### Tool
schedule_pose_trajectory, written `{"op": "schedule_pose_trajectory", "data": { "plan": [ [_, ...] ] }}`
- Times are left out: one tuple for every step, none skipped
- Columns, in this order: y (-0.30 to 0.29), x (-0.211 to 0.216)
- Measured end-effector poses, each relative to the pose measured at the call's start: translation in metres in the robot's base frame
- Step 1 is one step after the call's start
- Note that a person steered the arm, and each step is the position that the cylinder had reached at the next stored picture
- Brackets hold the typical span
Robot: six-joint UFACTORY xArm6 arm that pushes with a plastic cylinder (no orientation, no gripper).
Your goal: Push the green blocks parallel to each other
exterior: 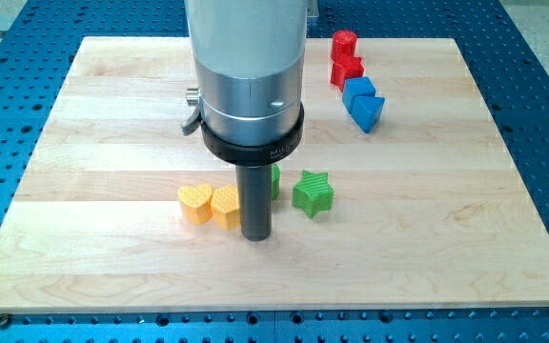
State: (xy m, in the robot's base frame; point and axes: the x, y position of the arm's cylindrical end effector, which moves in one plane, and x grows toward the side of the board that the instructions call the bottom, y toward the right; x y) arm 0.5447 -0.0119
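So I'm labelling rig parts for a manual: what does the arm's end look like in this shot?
A wide silver-grey metal cylinder ends in a black ring collar with faint small lettering, unreadable. A small fitting juts from its left side. Below hangs a straight dark rod; my tip is its plain, flat lower end. No cables show.

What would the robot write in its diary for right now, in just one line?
my tip: beside yellow hexagon block | green star block: view's right, apart | green round block: mostly hidden behind rod | yellow heart block: touching hexagon
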Motion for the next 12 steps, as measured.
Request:
{"op": "schedule_pose_trajectory", "data": {
  "plan": [
    [0.041, -0.008],
    [0.048, -0.051],
    [0.030, -0.055],
    [0.009, -0.049],
    [-0.011, -0.047],
    [-0.023, -0.058],
    [-0.057, -0.095],
    [-0.035, -0.111],
    [0.041, -0.111],
    [0.144, -0.111],
    [0.170, -0.088],
    [0.148, -0.075]
  ]
}}
